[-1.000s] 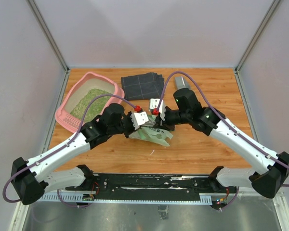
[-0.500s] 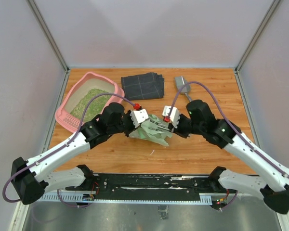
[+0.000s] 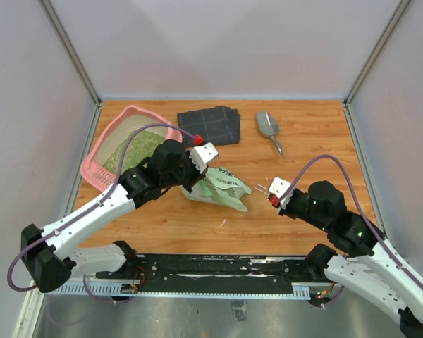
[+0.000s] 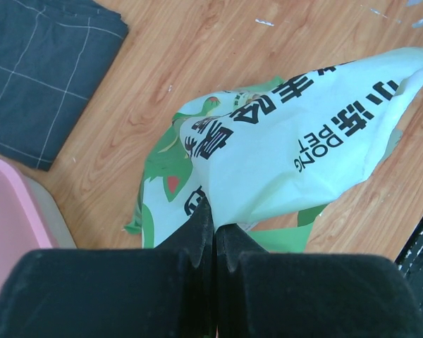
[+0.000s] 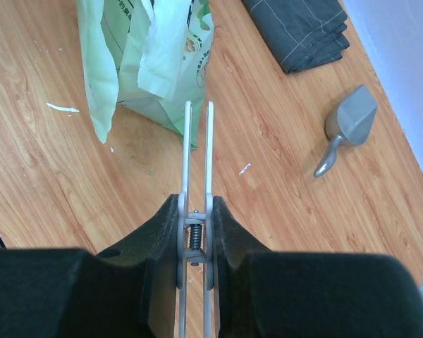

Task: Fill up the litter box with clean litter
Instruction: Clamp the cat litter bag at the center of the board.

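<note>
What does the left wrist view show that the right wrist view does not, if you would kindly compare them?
Only the left wrist view shows a corner of the pink litter box at its left edge, and the left gripper shut on an edge of the bag. Only the right wrist view shows the grey scoop and the right gripper clamped on a thin white two-bladed tool that points toward the bag. Both show the green-and-white bag and the folded dark cloth on the wooden table.
</note>
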Robot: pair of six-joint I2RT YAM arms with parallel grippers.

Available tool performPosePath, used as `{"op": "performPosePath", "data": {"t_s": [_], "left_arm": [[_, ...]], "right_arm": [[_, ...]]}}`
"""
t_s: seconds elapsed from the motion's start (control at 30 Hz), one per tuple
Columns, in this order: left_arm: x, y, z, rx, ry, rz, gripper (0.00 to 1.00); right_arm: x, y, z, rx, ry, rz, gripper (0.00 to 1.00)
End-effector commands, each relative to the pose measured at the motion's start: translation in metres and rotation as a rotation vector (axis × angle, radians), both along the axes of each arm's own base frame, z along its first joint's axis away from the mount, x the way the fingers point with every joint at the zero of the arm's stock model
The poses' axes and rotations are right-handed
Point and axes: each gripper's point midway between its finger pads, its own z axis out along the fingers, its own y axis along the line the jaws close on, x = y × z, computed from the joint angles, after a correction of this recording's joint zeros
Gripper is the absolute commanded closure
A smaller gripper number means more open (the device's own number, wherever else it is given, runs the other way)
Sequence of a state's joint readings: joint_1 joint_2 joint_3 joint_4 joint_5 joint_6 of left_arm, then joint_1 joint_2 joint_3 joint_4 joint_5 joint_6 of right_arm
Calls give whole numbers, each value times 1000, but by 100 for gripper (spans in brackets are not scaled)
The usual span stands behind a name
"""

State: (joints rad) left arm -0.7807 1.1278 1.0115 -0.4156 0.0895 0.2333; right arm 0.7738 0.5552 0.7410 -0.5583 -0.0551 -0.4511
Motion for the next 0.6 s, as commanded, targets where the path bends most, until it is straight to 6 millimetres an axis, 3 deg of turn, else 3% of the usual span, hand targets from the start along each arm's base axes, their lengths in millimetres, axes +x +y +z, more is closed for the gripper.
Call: {"op": "performPosePath", "data": {"t_s": [0.0, 0.37, 0.57], "left_arm": [[16, -17, 98, -239, -205, 0, 100], [20, -16, 96, -224, -196, 14, 100], [24, -17, 93, -216, -185, 19, 100]], "right_arm": [[-1, 2, 7, 37, -54, 30, 99], [-10, 18, 1, 94, -63, 118, 99], [-18, 20, 14, 146, -116, 153, 99]]}}
